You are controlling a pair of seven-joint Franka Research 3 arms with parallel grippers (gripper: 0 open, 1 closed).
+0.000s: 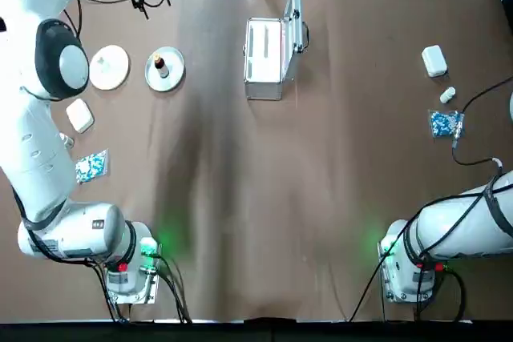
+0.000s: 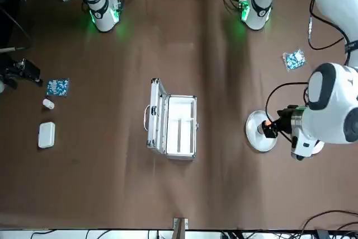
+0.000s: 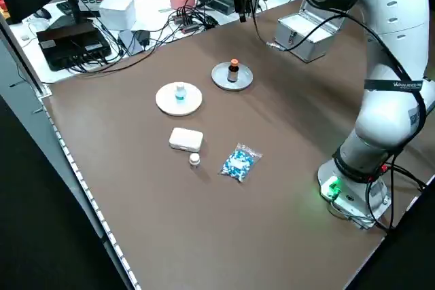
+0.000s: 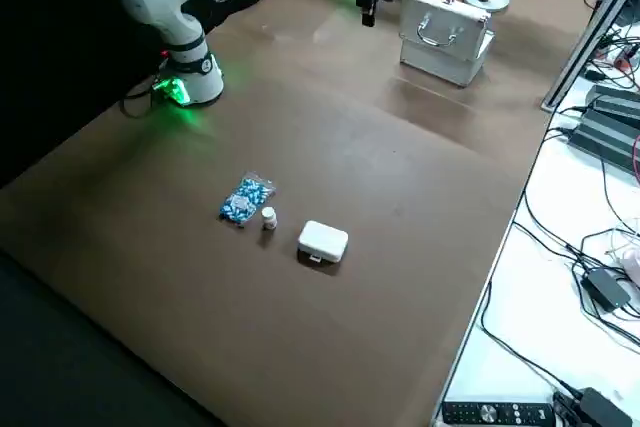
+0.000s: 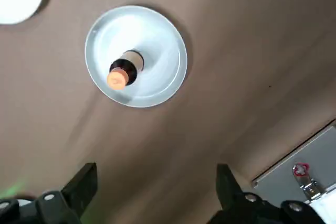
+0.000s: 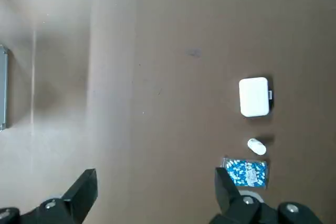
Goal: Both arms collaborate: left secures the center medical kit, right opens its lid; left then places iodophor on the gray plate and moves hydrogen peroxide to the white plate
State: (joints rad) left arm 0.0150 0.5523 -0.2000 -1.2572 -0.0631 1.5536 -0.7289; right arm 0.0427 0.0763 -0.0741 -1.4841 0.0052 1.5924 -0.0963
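The medical kit [image 1: 264,59] stands at the table's far centre with its lid [image 1: 295,20] raised upright. On the gray plate [image 1: 172,78] stands the iodophor [image 1: 159,62], also seen as a brown bottle [image 5: 122,71] in the left wrist view. The hydrogen peroxide [image 3: 179,92] stands on the white plate [image 1: 110,67], to the left of the gray plate. My left gripper [image 5: 157,192] hangs open and empty high above the gray plate, apart from both bottles. My right gripper [image 6: 155,195] is open and empty over the table's right side, far from the kit.
A small white case [image 1: 79,114], a vial [image 1: 67,140] and a blue pill bag [image 1: 91,166] lie at the left. Another white case [image 1: 434,61], vial [image 1: 447,95] and pill bag [image 1: 445,123] lie at the right. Cables crowd the far edge.
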